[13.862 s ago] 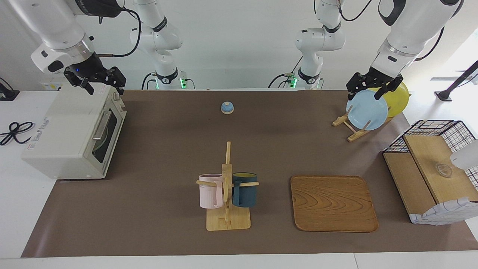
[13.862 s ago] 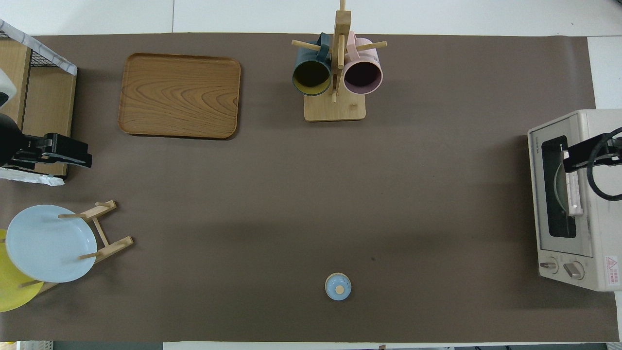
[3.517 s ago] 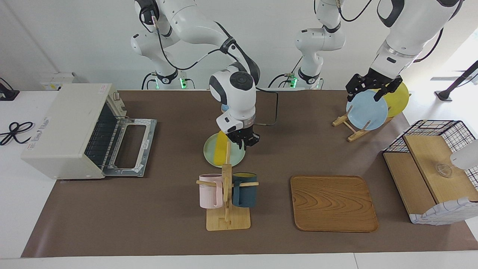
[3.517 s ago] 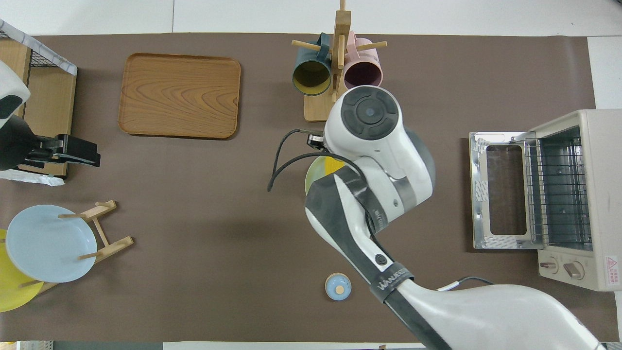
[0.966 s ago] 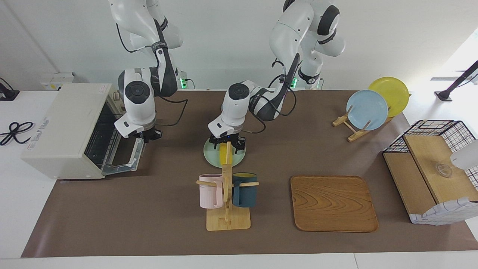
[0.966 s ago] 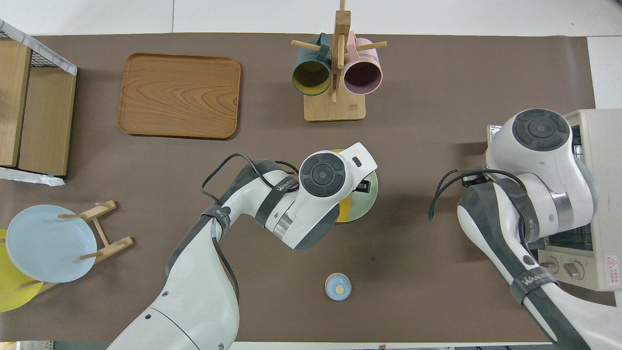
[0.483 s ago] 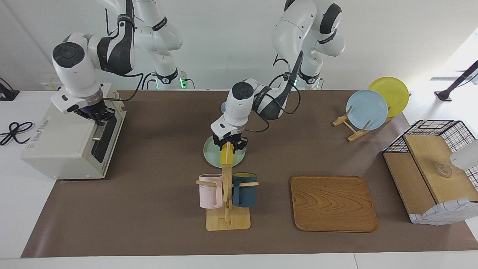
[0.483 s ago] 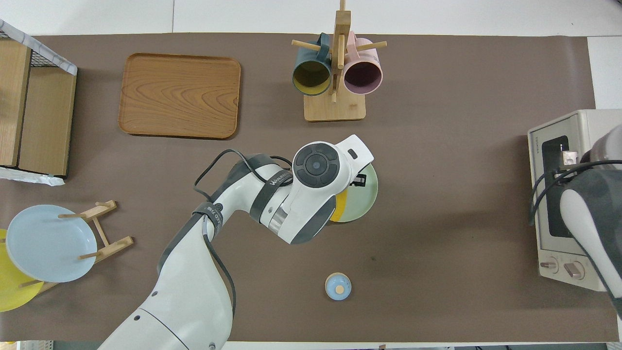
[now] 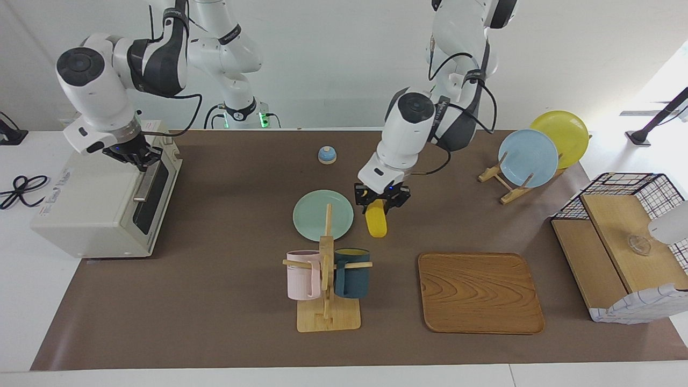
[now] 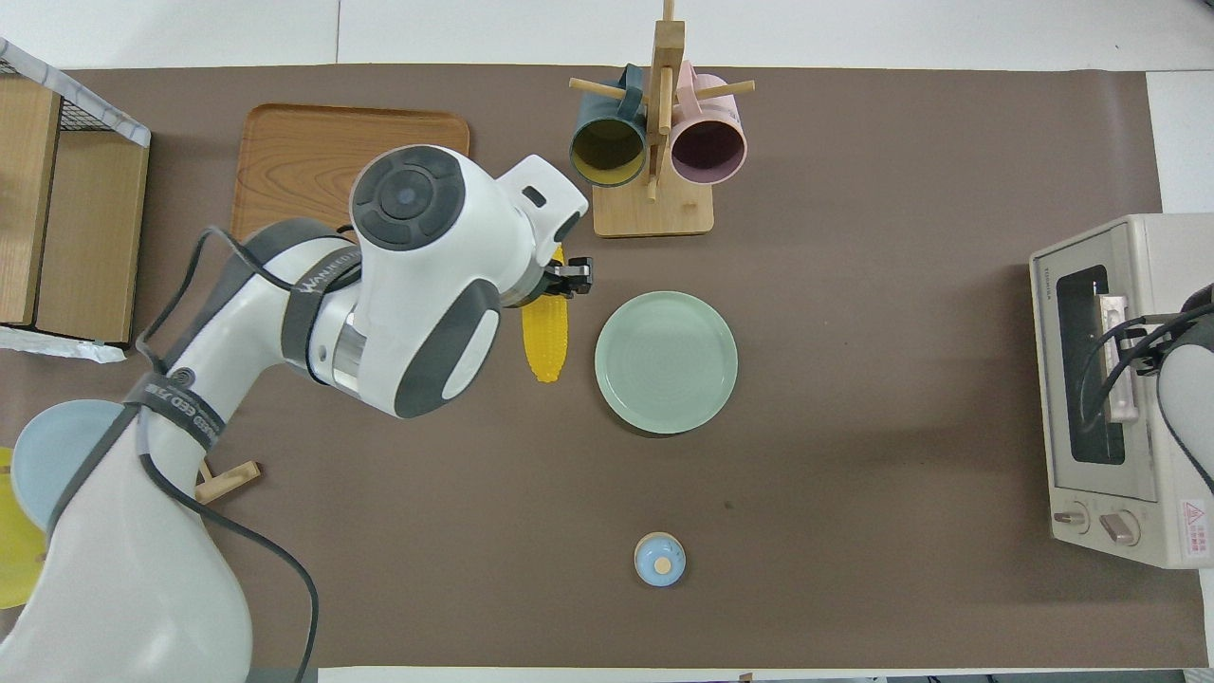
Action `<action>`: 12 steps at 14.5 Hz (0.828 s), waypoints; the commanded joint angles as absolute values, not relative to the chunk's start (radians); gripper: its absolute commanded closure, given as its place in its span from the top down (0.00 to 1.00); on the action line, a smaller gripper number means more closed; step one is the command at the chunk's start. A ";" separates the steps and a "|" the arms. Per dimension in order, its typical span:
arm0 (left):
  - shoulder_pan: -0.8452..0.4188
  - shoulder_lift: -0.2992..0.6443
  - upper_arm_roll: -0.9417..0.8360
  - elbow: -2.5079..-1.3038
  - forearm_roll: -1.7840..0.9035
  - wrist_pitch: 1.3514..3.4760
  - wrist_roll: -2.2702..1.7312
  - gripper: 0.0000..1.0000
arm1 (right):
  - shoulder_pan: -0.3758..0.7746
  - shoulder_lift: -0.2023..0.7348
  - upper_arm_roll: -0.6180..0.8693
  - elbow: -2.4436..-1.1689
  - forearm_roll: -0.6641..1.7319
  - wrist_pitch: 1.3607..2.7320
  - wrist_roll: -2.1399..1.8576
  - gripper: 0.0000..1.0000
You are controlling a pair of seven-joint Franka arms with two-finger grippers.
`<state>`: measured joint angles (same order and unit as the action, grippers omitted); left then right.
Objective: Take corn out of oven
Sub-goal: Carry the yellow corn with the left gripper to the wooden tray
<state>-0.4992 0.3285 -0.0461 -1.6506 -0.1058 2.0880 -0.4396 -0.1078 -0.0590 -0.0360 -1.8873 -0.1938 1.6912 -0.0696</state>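
Note:
The yellow corn (image 9: 377, 221) hangs from my left gripper (image 9: 382, 203), which is shut on its upper end, just over the brown mat beside the green plate (image 9: 314, 215), toward the left arm's end. In the overhead view the corn (image 10: 547, 340) shows past the left gripper (image 10: 561, 281), clear of the plate (image 10: 666, 362). The plate is bare. The cream-white oven (image 9: 91, 193) stands at the right arm's end with its door shut. My right gripper (image 9: 134, 153) is at the door's top edge by the silver handle (image 9: 144, 185).
A mug rack (image 9: 326, 279) with a pink and a dark blue mug stands farther from the robots than the plate. A wooden tray (image 9: 478, 293), a plate rack (image 9: 529, 158) and a wire-and-wood shelf (image 9: 618, 242) are toward the left arm's end. A small blue knob (image 9: 327, 155) lies near the robots.
My left gripper has lifted the corn off the green plate and carried it toward the left arm's end. The right gripper has stayed at the shut oven door.

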 commanded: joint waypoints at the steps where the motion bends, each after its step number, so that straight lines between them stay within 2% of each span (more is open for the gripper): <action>1: -0.379 0.337 -0.054 -1.663 -0.118 2.103 -0.321 0.00 | -0.113 -0.054 -0.031 -1.725 -0.102 1.541 -0.080 0.00; 4: -0.283 0.391 -0.054 -1.661 -0.121 2.169 -0.204 0.00 | -0.097 -0.057 -0.020 -1.686 -0.095 1.479 -0.084 0.00; 5: -0.255 0.417 -0.054 -1.657 -0.117 2.192 -0.199 0.00 | -0.095 -0.058 -0.018 -1.689 -0.092 1.474 -0.084 0.04; 6: -0.229 0.458 -0.054 -1.623 -0.115 2.206 -0.187 0.00 | -0.094 -0.057 -0.008 -1.684 -0.078 1.460 -0.084 0.13; 8: -0.194 0.555 -0.054 -1.501 -0.115 2.201 -0.137 0.00 | -0.095 -0.055 0.009 -1.667 -0.040 1.445 -0.081 0.34; 9: -0.174 0.598 -0.054 -1.450 -0.110 2.206 -0.124 0.00 | -0.094 -0.057 0.012 -1.669 -0.028 1.434 -0.081 0.55; 10: -0.169 0.627 -0.054 -1.425 -0.110 2.209 -0.092 0.00 | -0.094 -0.058 0.017 -1.672 -0.025 1.430 -0.083 0.80; 11: -0.161 0.641 -0.054 -1.408 -0.113 2.212 -0.072 0.00 | -0.094 -0.058 0.026 -1.674 -0.025 1.418 -0.083 1.00; 12: -0.131 0.658 -0.054 -1.396 -0.115 2.223 -0.065 0.00 | -0.094 -0.058 0.035 -1.671 -0.025 1.414 -0.083 1.00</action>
